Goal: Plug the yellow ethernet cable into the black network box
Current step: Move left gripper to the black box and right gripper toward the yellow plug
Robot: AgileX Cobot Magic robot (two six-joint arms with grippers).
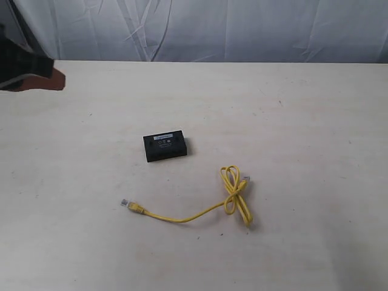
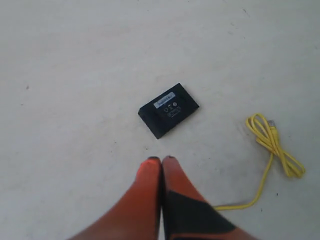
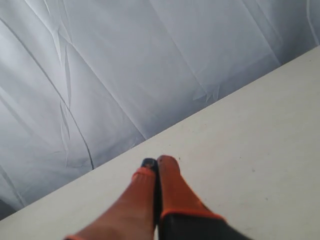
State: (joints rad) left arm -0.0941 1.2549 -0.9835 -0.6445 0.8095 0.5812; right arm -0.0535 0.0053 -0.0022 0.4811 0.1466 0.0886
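The black network box (image 1: pixel 165 147) lies flat near the middle of the table, pale label strip up; the left wrist view shows it too (image 2: pixel 168 109). The yellow ethernet cable (image 1: pixel 233 195) lies in front and to the right of it, apart from the box, its knotted loop at the right and one clear plug (image 1: pixel 126 203) at the left end. The cable loop (image 2: pixel 272 143) also shows in the left wrist view. My left gripper (image 2: pixel 161 159) is shut and empty, held above the table short of the box. My right gripper (image 3: pixel 158 162) is shut and empty, facing the backdrop.
The pale table (image 1: pixel 303 121) ends at a far edge against a white cloth backdrop (image 1: pixel 242 27). Part of the left arm (image 1: pixel 27 73) shows at the far left edge of the exterior view.
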